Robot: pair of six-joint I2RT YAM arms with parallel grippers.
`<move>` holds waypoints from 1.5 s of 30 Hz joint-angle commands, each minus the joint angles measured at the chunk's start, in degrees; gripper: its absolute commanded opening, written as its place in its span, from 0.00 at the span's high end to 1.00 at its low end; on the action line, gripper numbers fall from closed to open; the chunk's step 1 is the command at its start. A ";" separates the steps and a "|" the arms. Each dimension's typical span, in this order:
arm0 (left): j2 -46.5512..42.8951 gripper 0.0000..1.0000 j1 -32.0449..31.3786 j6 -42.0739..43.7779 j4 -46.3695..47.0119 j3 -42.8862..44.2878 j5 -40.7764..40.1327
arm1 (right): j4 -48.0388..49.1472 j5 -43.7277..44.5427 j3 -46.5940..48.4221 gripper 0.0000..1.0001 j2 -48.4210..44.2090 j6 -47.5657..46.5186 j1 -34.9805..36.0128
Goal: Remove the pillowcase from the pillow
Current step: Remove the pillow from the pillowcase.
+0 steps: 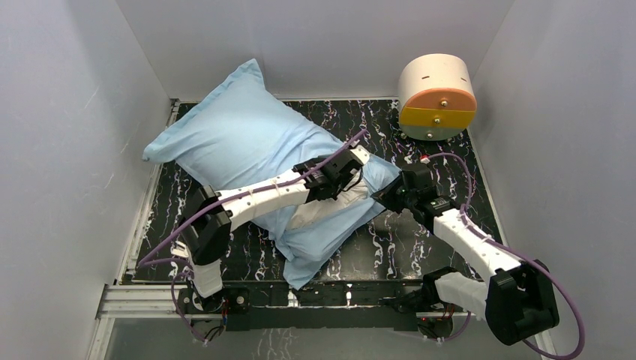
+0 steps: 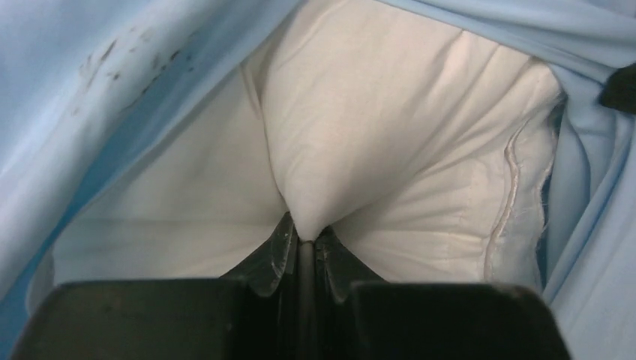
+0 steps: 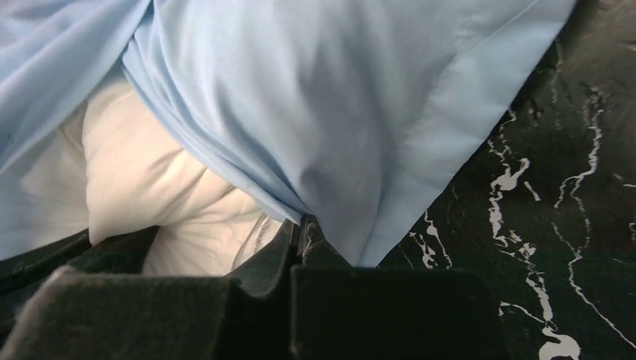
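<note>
We find the left gripper (image 2: 304, 238) clenched on a fold of the white pillow (image 2: 390, 135) at the open mouth of the light blue pillowcase (image 3: 322, 112), and the right gripper (image 3: 300, 236) clenched on the pillowcase hem, the mostly covered pillow lying diagonally on the black marbled table (image 3: 540, 187).

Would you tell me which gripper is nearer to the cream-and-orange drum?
Right. The right gripper pinches the pillowcase edge in front of the drum; the left gripper is farther left, clamped on the white pillow.

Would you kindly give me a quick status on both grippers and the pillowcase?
Left gripper shut on pillow. Right gripper shut on pillowcase hem. Pillow mostly covered. Drum stands apart.
</note>
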 commanded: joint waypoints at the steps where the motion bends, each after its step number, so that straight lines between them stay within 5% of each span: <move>1: -4.18 1.00 6.69 -3.13 -7.25 -5.56 -9.52 | -12.42 6.60 0.22 1.00 1.61 -2.96 -6.10; 6: -16.16 1.00 15.75 -1.18 -6.38 -6.93 -1.54 | -7.09 -2.65 -4.91 1.00 3.81 -3.68 -14.60; 10: -20.91 1.00 16.08 2.99 -6.31 -8.87 10.78 | -2.92 -8.65 -4.98 1.00 5.70 -6.22 -15.31; 16: -20.01 1.00 16.08 -3.39 -5.59 -9.81 20.33 | -5.80 -17.10 1.94 0.87 7.40 -14.80 -15.30; 19: -19.32 1.00 16.09 -6.48 -3.39 -9.46 23.67 | -8.34 -19.15 4.09 0.76 4.93 -17.45 -15.33; 23: -16.79 1.00 16.08 -9.91 -1.34 -7.17 27.24 | -9.52 -27.79 4.97 0.48 -0.34 -19.26 -15.24; 26: -13.28 1.00 16.08 -12.27 -0.75 -3.45 29.64 | -7.84 -34.43 3.05 0.39 -6.06 -15.90 -14.84; 32: -6.67 1.00 15.81 -16.96 1.19 3.18 32.24 | -6.83 -25.98 1.97 0.14 -13.81 -4.11 -1.60; 40: -0.11 1.00 12.64 -19.35 1.18 10.12 24.95 | 4.63 -10.36 3.94 0.14 -2.64 7.70 23.99; 45: -2.26 1.00 12.47 -17.61 0.21 7.99 17.86 | -9.73 5.47 10.97 0.49 6.20 7.22 27.70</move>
